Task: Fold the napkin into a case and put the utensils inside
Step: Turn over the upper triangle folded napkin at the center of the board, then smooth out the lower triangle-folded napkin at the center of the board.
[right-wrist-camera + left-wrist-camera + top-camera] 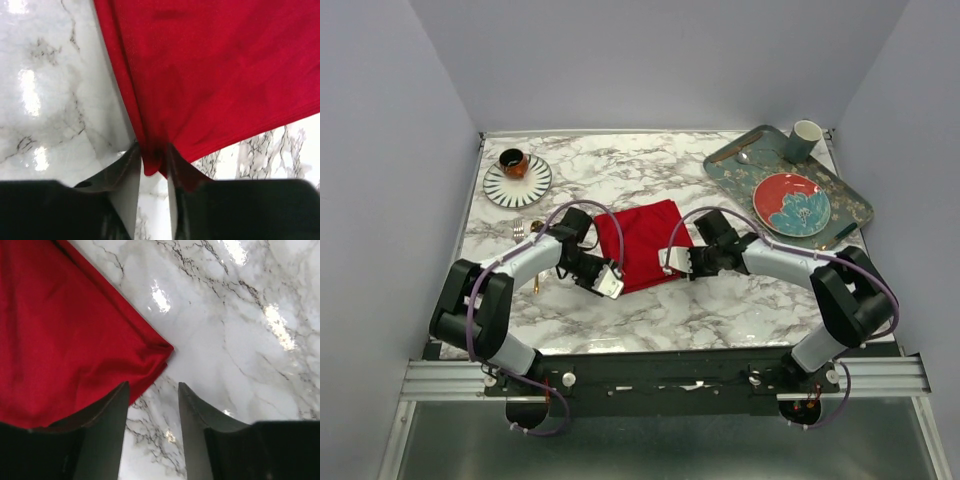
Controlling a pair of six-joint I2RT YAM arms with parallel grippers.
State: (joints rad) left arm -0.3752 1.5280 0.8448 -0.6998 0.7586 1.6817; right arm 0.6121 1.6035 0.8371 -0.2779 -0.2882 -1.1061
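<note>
The left tool stands with its jaws apart and nothing between them, the near corner of the napkin lying just ahead of its fingertips. The right tool is opening around the opposite near corner, with the red cloth loose between its fingers.

The marble surface carries the napkin at its middle, between the two tools. The cloth is plain bright red and lies flat as a broad four-sided shape turned at an angle. At the corner by the left tool the edges show doubled layers, so I judge that at least one fold is made. It is far from a narrow strip, so the case is unfinished.

The fork and the spoon lie at the left, well apart from the cloth, the spoon partly hidden by the left arm. Further folding and both placements remain.
</note>
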